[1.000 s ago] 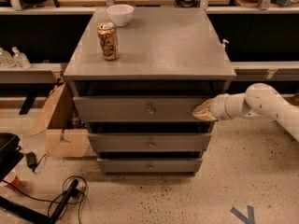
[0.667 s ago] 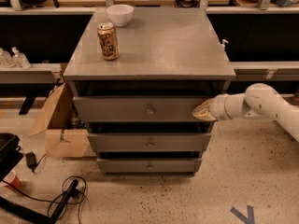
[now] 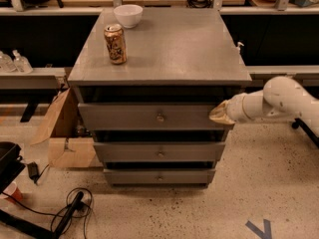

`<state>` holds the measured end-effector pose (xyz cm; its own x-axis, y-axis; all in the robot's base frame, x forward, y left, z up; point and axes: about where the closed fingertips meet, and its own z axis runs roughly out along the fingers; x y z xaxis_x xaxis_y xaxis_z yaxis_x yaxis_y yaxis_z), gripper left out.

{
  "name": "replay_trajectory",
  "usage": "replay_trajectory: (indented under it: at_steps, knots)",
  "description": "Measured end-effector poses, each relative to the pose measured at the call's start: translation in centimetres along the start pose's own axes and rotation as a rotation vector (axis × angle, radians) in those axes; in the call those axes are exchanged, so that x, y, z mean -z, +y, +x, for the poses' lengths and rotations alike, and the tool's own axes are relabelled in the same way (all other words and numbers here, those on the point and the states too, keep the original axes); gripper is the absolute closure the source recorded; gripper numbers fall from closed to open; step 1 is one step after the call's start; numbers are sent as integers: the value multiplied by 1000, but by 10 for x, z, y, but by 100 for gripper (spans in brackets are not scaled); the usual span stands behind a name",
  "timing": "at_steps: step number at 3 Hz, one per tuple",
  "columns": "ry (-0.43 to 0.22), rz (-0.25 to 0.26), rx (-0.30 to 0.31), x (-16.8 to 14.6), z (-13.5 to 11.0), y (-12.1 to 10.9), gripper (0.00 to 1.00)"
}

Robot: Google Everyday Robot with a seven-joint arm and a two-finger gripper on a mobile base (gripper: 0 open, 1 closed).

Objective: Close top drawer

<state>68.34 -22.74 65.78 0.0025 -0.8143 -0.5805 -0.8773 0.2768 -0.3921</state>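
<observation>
Hardly anything has shifted over the last second. The gripper (image 3: 219, 116) has moved a little up and to the right, still at the 3 o'clock end of the top drawer (image 3: 124, 116), its tan tip touching the right edge of the grey front. The white arm reaches in from the 3 o'clock side of the view. The jaws look drawn together into one pointed wedge, with no gap showing and nothing held between them.

The top drawer matches its earlier place. Its front stands forward of the two lower drawer fronts (image 3: 159, 152) at 6 o'clock beneath it, and a dark band shows between its upper edge and the bench (image 3: 189, 49) top. The small knob (image 3: 160, 117) at its centre is untouched.

For the task, I judge that contact is made but the push has not yet taken effect, so the drawer is still partly out. Pressing at the far right end rather than near the knob could skew the drawer on its runners, so a steady, straight push toward 12 o'clock seems called for.

On the bench top the can (image 3: 115, 44) stands at about 10 o'clock and the white bowl (image 3: 128, 15) at 11 o'clock near the far edge, both unmoved.
</observation>
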Motion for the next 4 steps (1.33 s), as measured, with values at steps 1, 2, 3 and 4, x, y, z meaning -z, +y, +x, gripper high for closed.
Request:
replay_trajectory:
  at_steps: [1,2,3,4]
  knots:
    - [170,-100,146,57,-24,6,100]
    - [321,-235,261,120,-47,26,100]
    - [398,-198,245,193,-48,16,100]
    - [433,-112,180,252,-38,3,100]
